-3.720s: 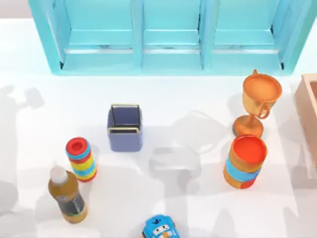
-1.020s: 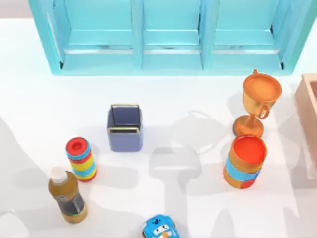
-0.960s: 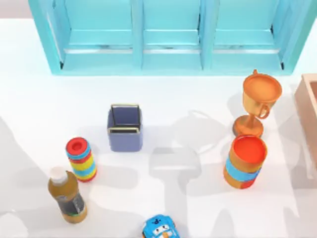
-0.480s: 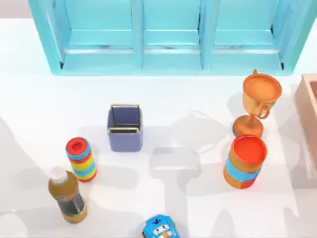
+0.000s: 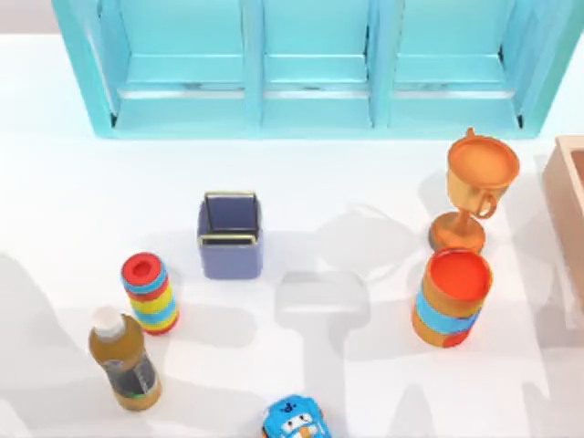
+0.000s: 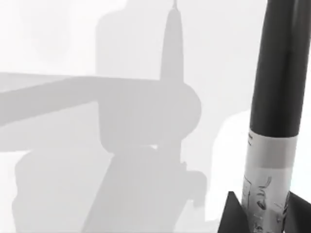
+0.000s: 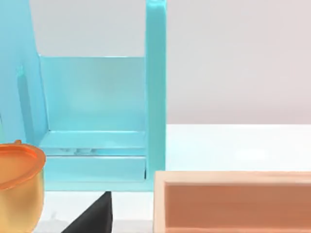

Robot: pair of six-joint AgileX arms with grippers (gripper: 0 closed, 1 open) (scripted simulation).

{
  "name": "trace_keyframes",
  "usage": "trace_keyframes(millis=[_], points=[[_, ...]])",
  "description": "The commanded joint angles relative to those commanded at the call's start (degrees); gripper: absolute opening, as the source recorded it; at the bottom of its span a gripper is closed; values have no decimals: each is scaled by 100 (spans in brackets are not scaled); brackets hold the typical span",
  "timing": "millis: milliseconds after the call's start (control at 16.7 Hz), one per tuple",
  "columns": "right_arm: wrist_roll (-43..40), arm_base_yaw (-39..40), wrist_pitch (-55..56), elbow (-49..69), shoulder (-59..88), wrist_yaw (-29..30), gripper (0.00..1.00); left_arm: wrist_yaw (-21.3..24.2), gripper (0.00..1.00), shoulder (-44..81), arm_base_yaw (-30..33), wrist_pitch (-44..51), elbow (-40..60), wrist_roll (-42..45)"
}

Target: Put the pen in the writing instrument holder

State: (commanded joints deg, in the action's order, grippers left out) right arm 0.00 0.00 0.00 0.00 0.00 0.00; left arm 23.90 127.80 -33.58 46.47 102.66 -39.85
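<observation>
Left wrist view has the left gripper (image 6: 262,213) clamped on the pen (image 6: 277,82): its dark fingers (image 6: 232,216) press either side of the pale labelled lower barrel, and the black upper barrel juts out beyond them over the white table (image 6: 58,39). Seen from the top view, the holder (image 5: 230,234) stands upright left of the table's centre, near the striped cylinder (image 5: 150,293). Whether the right gripper is open I cannot tell.

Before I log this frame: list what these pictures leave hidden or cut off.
- Pen: left wrist view, its far end runs off the edge; left gripper fingers cover its base.
- Toy car: top view, cut by the bottom edge.
- Wooden box: top view, cut by the right edge.
- Writing instrument holder: top view, its walls hide the floor.
- Right gripper: right wrist view, one dark fingertip shows; state unclear.
</observation>
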Motion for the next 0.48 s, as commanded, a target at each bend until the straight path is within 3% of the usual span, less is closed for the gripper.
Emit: trace_keyframes(millis=[240, 480], points=[[0, 0, 0, 0, 0, 0, 100, 115, 0, -1464, -454, 767, -737, 481], [0, 0, 0, 0, 0, 0, 100, 192, 0, -2031, -698, 1197, -1120, 721]])
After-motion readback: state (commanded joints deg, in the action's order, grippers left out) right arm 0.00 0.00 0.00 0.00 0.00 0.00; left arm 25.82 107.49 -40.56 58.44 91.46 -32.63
